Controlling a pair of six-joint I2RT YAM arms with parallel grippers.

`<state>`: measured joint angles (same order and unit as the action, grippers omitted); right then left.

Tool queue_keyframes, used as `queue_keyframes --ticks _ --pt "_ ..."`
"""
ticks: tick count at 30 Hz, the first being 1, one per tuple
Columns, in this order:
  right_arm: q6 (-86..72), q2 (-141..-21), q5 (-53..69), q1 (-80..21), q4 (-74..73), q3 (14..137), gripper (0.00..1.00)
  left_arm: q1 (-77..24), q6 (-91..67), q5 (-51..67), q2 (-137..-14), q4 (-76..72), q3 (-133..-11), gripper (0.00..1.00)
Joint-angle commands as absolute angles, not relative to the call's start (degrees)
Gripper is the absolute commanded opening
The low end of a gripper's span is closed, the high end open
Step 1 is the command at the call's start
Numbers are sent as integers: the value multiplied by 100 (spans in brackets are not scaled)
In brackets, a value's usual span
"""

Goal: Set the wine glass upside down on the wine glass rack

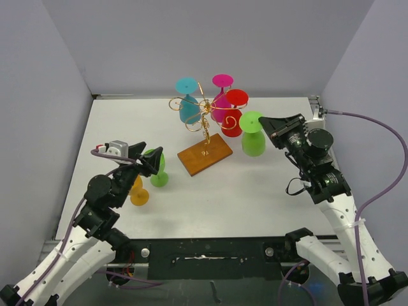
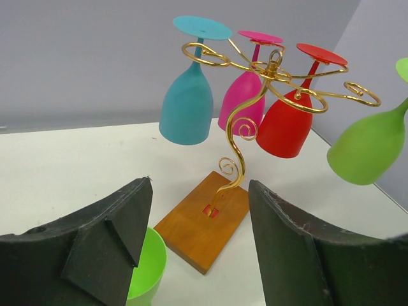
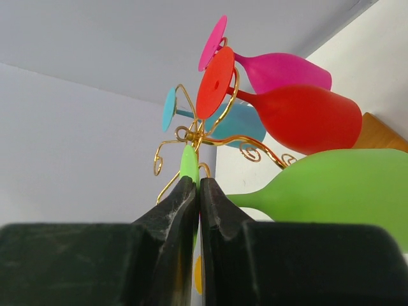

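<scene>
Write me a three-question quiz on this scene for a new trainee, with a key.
1. True or false: a teal glass, a magenta glass and a red glass hang upside down on the wine glass rack.
2. Which colour is the wine glass whose foot the right end effector pinches? A) red B) green C) orange
3. Fill in: the left end effector is ____ (open or shut).

Key: 1 true; 2 B; 3 open.
</scene>
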<state>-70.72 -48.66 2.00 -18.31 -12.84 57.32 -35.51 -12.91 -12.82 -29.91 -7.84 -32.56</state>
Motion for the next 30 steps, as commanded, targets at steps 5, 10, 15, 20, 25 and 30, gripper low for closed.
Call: queue_keyframes --ticks 5,10,15,20,25,30 --pt "-7378 -5289 421 -1741 -133 5889 0 -3298 -1520 -1043 -3196 -1340 -3330 61" --pt "-7461 -5618 663 -1704 -55 6117 0 -2359 -2125 -254 -3026 -1287 -3247 61" --pt "-7529 -5897 991 -1691 208 6143 0 -2311 -2153 -205 -2892 -1367 -3132 61" --pt "-7383 -6075 1100 -1694 303 6200 0 -2307 -2162 -63 -3046 -1380 -3154 61" --pt "-7341 -6218 1308 -1693 507 6245 0 -2307 -2171 -33 -3113 -1389 -3155 61" --pt "-7333 -6415 1518 -1694 581 6349 0 -2298 -2142 -66 -3124 -1356 -3155 61"
